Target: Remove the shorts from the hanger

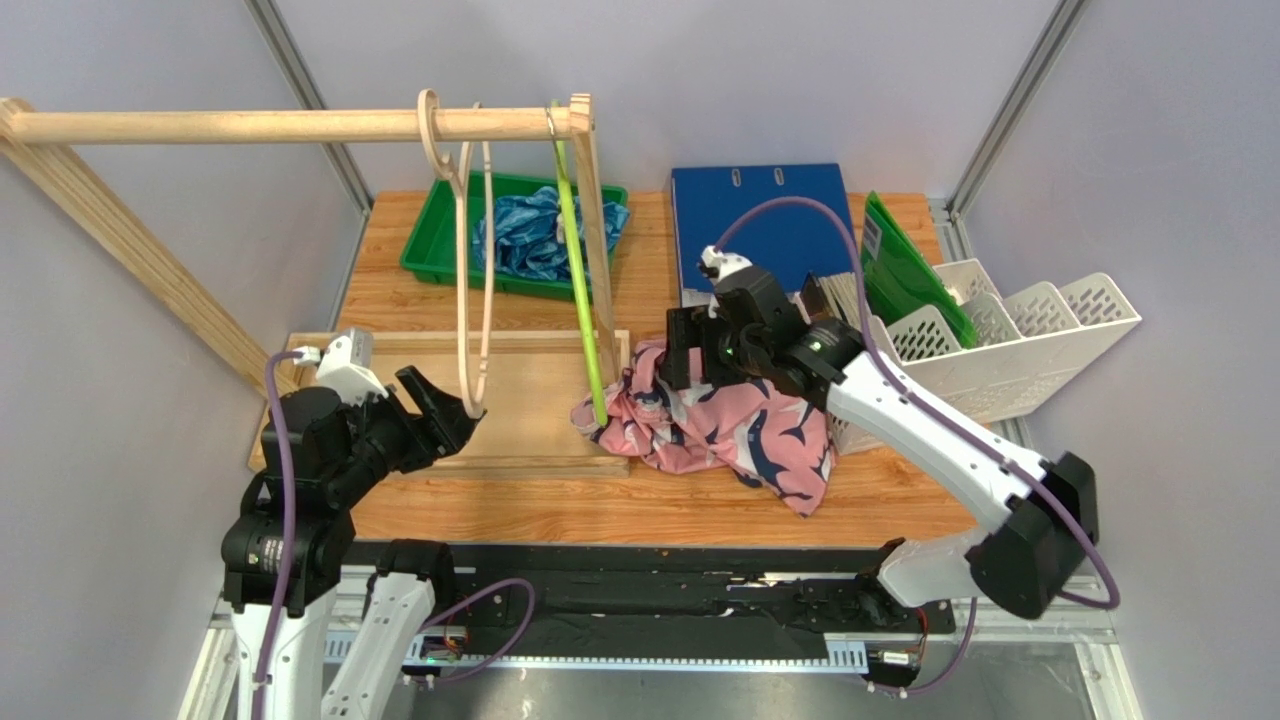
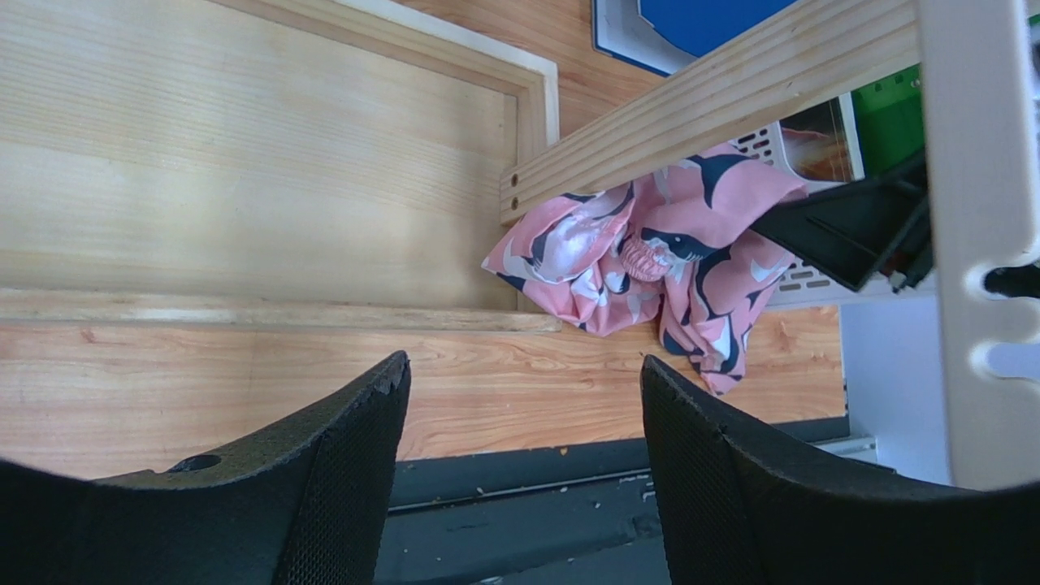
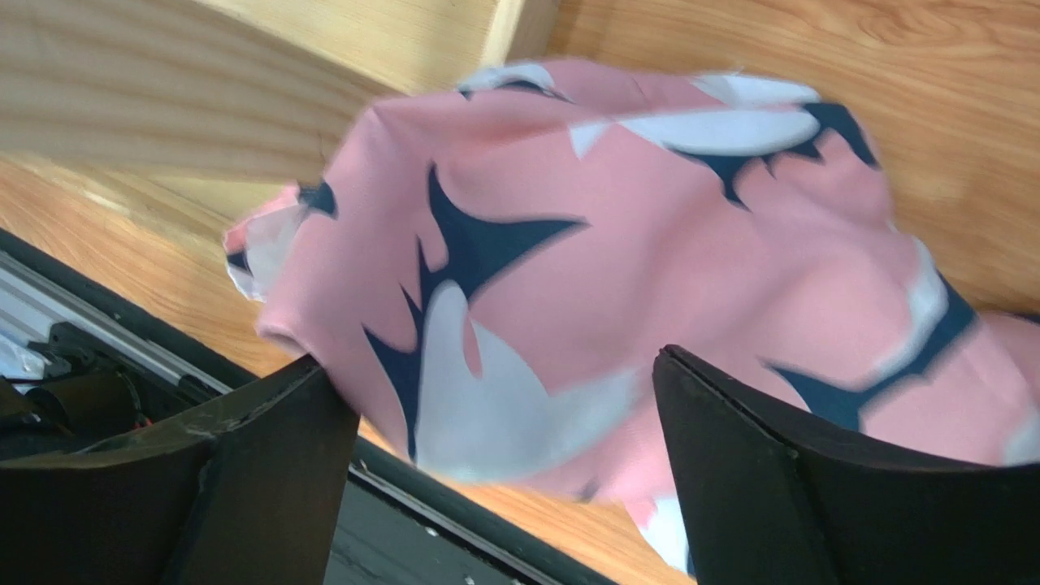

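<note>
The pink shorts (image 1: 721, 428) with dark-blue and white shapes lie crumpled on the table, off any hanger. They also show in the left wrist view (image 2: 659, 262) and, blurred, in the right wrist view (image 3: 635, 244). My right gripper (image 1: 684, 360) (image 3: 488, 378) is moving well above them, open, its jaws wide and gripping nothing. The blue-teal shorts (image 1: 519, 233) lie in the green tray (image 1: 436, 240). A bare wooden hanger (image 1: 478, 270) and a bare green hanger (image 1: 576, 270) hang from the rod. My left gripper (image 1: 451, 413) (image 2: 525, 378) is open beside the wooden hanger's lower end.
The wooden rack's rod (image 1: 301, 125) spans the back left, its base board (image 1: 526, 398) on the table. A blue binder (image 1: 759, 203), a green folder (image 1: 902, 270) and a white file rack (image 1: 1022, 338) stand at the back right.
</note>
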Available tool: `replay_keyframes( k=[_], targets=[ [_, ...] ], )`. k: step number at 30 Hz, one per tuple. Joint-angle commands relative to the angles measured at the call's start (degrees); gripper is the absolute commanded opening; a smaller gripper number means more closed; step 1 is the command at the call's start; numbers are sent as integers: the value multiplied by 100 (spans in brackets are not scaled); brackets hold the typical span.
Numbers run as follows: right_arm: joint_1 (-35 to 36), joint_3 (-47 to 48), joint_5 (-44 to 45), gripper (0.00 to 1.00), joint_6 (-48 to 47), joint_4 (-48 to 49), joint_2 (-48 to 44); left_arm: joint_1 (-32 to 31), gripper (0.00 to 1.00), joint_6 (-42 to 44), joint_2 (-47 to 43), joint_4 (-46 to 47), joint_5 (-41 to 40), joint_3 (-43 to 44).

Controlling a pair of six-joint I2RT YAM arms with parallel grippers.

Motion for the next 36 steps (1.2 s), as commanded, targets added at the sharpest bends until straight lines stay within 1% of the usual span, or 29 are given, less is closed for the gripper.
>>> replay_keyframes(
  k=[1, 2, 4, 6, 9, 11, 12, 13, 15, 19, 21, 22, 24, 25, 26, 27, 29, 33, 36],
  targets=[
    [-1, -496, 279, 90, -424, -325, -1006, -30, 74, -31, -54, 150, 149, -76],
    [-1, -628, 252, 91, -459, -325, -1312, -21, 73, -31, -54, 167, 167, -103],
    [43, -1040, 104, 92, -617, -211, -1629, -30, 73, -48, -63, 211, 211, -155],
    [113, -1505, 15, 94, -679, 78, -2111, -30, 73, -57, -54, 255, 228, -208],
    [279, -1928, -292, 100, -794, 508, -2465, -30, 72, -83, -72, 282, 264, -270],
    [420, -2254, -232, 100, -794, 712, -2466, -30, 72, -110, -89, 290, 299, -287],
    [569, -2359, -144, 100, -785, 965, -2423, -30, 72, -110, -81, 299, 316, -314],
    [666, -2508, 292, 100, -794, 1072, -2353, -30, 71, -127, -81, 299, 325, -314],
    [939, -2606, 690, 100, -881, 1405, -2221, -30, 71, -136, -89, 282, 360, -323],
    [1431, -2677, 1701, 100, -1197, 2012, -1615, -30, 71, -127, -151, 150, 360, -314],
    [1695, -2791, 2183, 100, -1408, 2548, -1377, -30, 70, -136, -203, 80, 343, -314],
    [1808, -2878, 2264, 100, -1461, 2741, -1150, -30, 70, -136, -256, 53, 334, -323],
    [1906, -2958, 2527, 100, -1514, 3303, -982, -30, 70, -154, -300, -17, 334, -331],
    [1932, -3019, 2511, 100, -1549, 3523, -807, -30, 70, -162, -309, -35, 343, -340],
    [1959, -3107, 2467, 100, -1593, 3960, -718, -30, 70, -163, -326, -78, 343, -349],
    [1968, -3142, 2467, 100, -1689, 4112, -604, -30, 70, -171, -335, -96, 343, -340],
    [1994, -3143, 2449, 100, -1769, 4359, -245, -30, 70, -171, -370, -140, 343, -340],
    [2143, -3169, 2405, 100, -1936, 4720, 161, -30, 69, -145, -379, -193, 334, -340],
    [2179, -3160, 2773, 100, -1866, 4799, 469, -30, 69, -145, -379, -184, 343, -358]
  ],
)
